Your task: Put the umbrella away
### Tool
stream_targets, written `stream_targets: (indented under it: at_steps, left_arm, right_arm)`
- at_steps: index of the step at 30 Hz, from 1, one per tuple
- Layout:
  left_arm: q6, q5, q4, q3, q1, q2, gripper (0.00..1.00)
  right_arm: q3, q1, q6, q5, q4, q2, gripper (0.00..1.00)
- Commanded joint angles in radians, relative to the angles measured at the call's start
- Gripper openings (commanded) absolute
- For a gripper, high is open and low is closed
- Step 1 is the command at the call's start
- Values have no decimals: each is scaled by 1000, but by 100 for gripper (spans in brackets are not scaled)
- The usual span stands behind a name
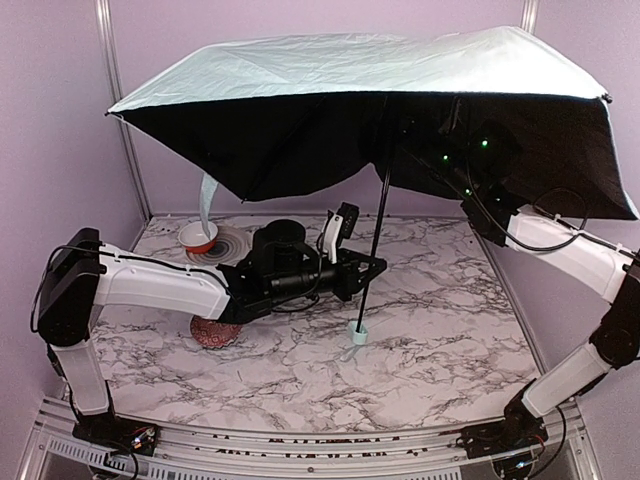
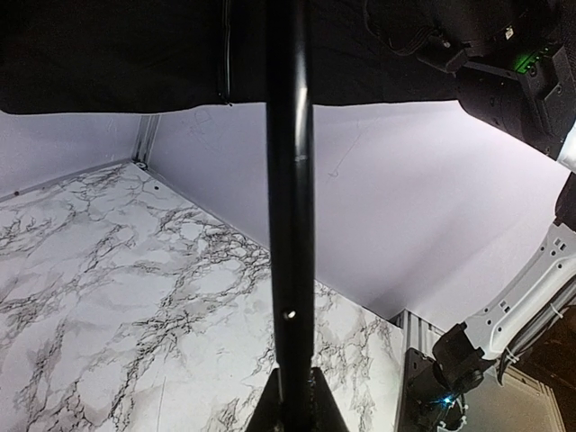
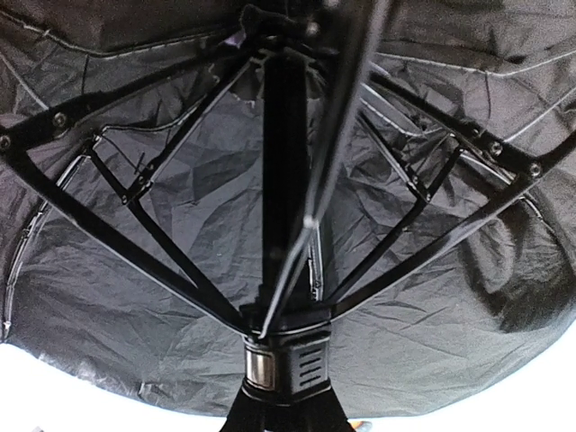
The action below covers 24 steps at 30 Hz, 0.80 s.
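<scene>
The umbrella stands open and upright. Its mint-green canopy [image 1: 350, 60] with black lining spans most of the top view. Its thin black shaft [image 1: 378, 230] runs down to the small mint handle [image 1: 358, 332] at the marble table. My left gripper [image 1: 368, 266] is shut on the shaft low down; the shaft [image 2: 290, 225] rises between its fingertips [image 2: 270, 405] in the left wrist view. My right arm [image 1: 545, 235] reaches under the canopy. My right gripper [image 3: 286, 409] is shut round the black runner [image 3: 286, 355] where the ribs meet.
A white bowl [image 1: 198, 237] sits on a patterned plate [image 1: 235, 243] at the back left. A reddish-brown round thing [image 1: 215, 332] lies under my left arm. A mint strap [image 1: 207, 200] hangs from the canopy edge. Purple walls close in the back and sides.
</scene>
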<state>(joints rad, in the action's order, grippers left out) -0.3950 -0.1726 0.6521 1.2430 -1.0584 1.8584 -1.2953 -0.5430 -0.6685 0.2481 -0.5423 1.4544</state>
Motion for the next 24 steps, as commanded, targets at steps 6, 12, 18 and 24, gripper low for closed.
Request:
stream_targets:
  at_steps: [6, 12, 18, 24]
  left_arm:
    - [22, 121, 101, 1, -15, -9, 0]
    - [57, 172, 132, -20, -29, -22, 0]
    - [-12, 134, 177, -29, -28, -18, 0]
    - [-19, 119, 196, -29, -30, -8, 0]
  right_arm:
    - [-6, -134, 321, -340, 57, -88, 26]
    - [17, -167, 382, -505, 67, -91, 34]
    - [44, -168, 409, -575, -20, -102, 47]
    - [18, -167, 461, -571, -81, -68, 58]
